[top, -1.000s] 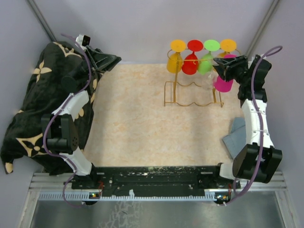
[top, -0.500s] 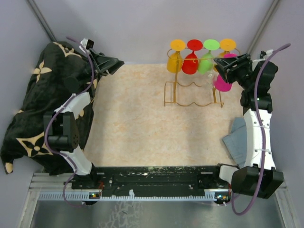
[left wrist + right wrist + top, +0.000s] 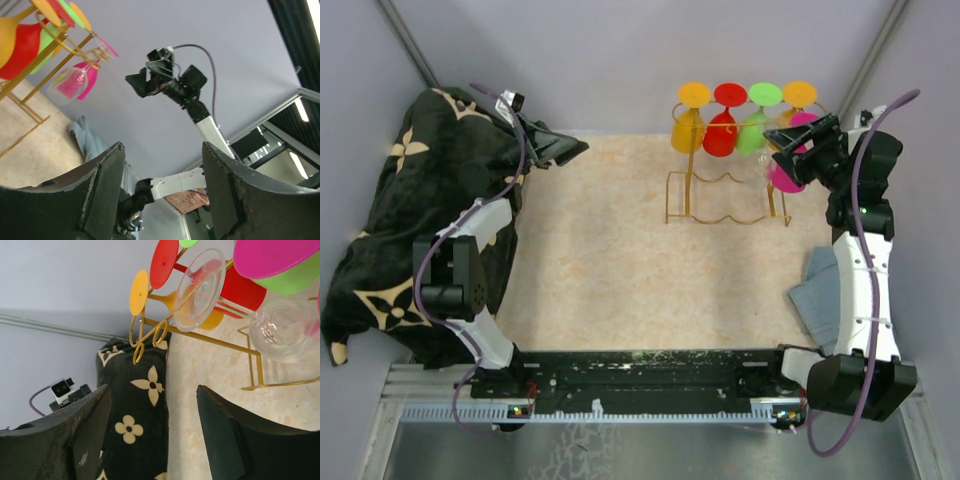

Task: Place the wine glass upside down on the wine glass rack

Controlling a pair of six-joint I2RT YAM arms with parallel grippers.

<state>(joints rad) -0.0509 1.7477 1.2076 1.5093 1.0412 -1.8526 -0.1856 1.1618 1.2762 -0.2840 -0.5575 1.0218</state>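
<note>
Right jaws wide, empty, pink wine glass (image 3: 786, 181) on rack (image 3: 689, 190) just beyond

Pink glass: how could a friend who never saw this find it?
Look at the far right of the table for the gold wire rack with glasses hanging upside down. The pink glass hangs at its right end, the only pink one.
</note>
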